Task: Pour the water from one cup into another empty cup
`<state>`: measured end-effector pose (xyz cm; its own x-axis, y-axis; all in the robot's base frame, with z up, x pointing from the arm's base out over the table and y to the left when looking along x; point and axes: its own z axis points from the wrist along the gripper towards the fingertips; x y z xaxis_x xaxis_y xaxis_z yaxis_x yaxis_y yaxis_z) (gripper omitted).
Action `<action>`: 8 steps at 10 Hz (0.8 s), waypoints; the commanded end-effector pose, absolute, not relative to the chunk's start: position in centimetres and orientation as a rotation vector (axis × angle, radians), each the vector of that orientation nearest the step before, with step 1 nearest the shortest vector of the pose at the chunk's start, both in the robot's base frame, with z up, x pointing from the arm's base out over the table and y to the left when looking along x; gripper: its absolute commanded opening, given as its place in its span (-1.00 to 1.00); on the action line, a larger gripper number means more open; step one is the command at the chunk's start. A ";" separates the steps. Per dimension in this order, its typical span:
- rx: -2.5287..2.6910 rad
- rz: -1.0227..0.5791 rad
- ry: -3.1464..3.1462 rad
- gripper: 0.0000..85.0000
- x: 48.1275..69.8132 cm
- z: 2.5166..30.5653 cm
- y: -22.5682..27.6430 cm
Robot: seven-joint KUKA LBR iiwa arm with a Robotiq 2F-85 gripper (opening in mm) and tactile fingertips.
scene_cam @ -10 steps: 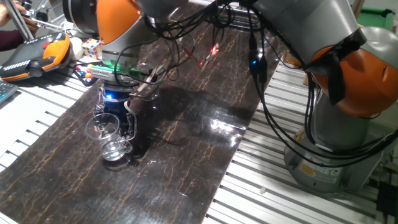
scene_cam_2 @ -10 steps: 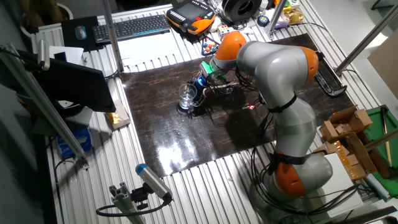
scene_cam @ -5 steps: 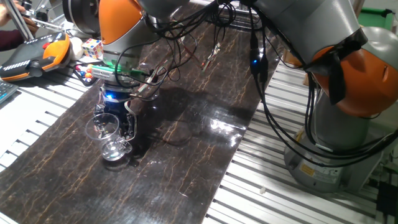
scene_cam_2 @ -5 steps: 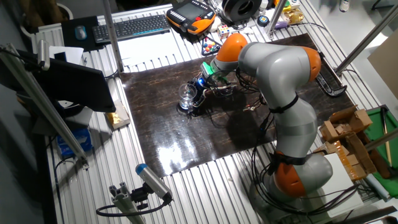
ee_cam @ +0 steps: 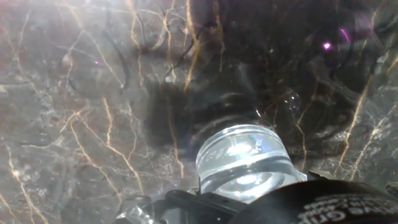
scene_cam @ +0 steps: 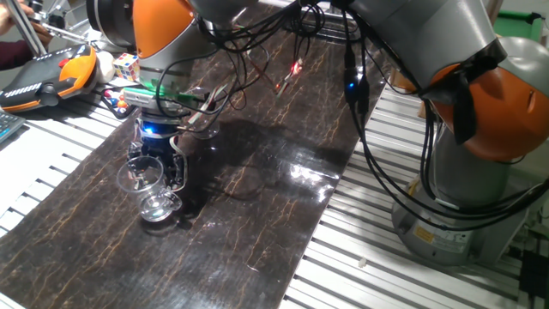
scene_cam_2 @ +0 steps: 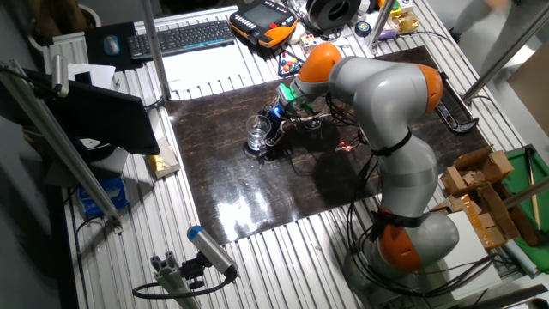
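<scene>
Reaching down over the dark marble-patterned mat point(scene_cam: 257, 215), the arm point(scene_cam_2: 377, 103) holds its gripper point(scene_cam: 159, 172) low at the mat's left part — the fingers open at the glass cup point(scene_cam: 141, 178), which stands upright. Directly beneath its rim is the cup's own base point(scene_cam: 157, 207), on the mat; the hand view shows a thick clear base point(ee_cam: 242, 158). The water cannot be made out.

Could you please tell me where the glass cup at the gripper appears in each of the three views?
One fixed view: the glass cup is at left, below the gripper, on the dark marbled mat.
The other fixed view: upper centre, at the mat's near-left part.
Hand view: bottom centre-right, close up.
Shared landmark: the gold-veined dark mat.
</scene>
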<state>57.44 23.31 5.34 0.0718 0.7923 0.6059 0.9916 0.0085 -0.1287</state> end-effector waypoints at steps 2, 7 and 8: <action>-1.815 -0.499 -1.769 1.00 57.2 5.3 23.4; -1.806 -0.502 -1.787 1.00 57.0 4.8 23.5; -1.808 -0.499 -1.788 1.00 57.0 4.7 23.5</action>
